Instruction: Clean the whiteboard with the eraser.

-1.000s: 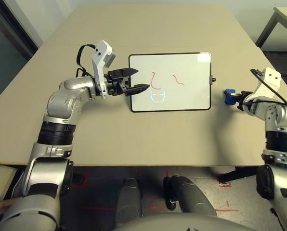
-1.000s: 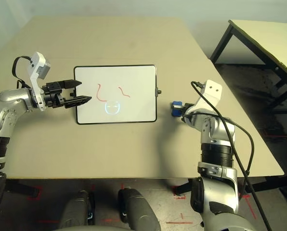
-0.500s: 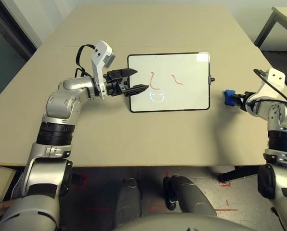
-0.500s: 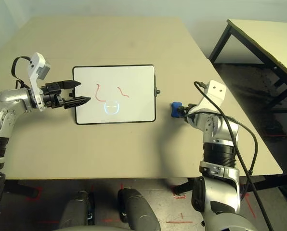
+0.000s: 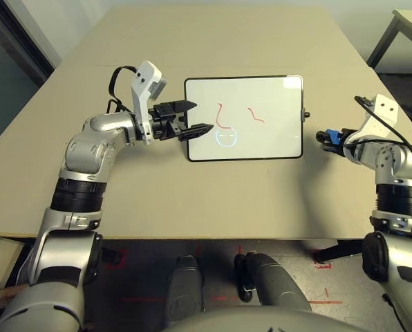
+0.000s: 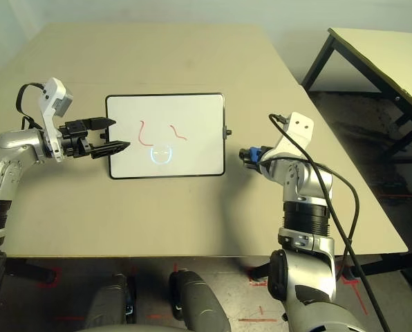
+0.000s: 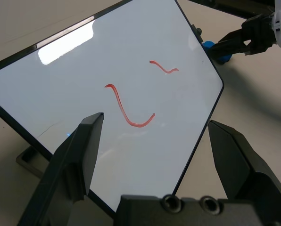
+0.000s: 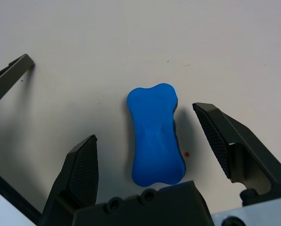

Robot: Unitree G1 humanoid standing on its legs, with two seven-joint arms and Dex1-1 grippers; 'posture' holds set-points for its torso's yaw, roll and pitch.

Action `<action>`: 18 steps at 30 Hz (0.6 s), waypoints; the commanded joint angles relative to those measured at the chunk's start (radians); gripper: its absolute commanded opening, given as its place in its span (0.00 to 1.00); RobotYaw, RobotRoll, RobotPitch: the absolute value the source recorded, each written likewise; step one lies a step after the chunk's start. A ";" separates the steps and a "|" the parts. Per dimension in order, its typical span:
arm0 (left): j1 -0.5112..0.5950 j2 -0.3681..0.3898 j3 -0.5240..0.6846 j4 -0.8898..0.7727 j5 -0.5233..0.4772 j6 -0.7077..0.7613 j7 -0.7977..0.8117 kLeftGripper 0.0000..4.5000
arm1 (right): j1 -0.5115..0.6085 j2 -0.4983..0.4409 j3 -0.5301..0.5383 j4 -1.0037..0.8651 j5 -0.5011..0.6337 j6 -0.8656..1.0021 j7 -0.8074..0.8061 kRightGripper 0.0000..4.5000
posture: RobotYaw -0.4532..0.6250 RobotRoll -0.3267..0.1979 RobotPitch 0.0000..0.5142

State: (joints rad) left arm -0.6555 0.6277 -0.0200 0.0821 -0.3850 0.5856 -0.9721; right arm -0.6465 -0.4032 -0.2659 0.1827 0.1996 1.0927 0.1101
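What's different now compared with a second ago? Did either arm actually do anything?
The right gripper has opened over the eraser, so its fingers now straddle the blue block without closing on it. Nothing was grasped or released. The left gripper stays open at the left edge of the whiteboard, whose red squiggles and faint blue face are unwiped. The eraser lies where it was.

Beige table (image 5: 213, 194), second table (image 6: 386, 52) beyond
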 commanded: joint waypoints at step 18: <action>0.030 0.010 0.013 -0.016 -0.008 0.009 0.000 1.00 | 0.011 -0.017 0.060 0.038 -0.041 -0.048 0.009 0.16 | 0.34 0.62 0.23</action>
State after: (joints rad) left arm -0.6370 0.6321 -0.0154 0.0769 -0.3896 0.5929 -0.9718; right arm -0.6439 -0.4112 -0.2122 0.2126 0.1705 1.0399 0.1210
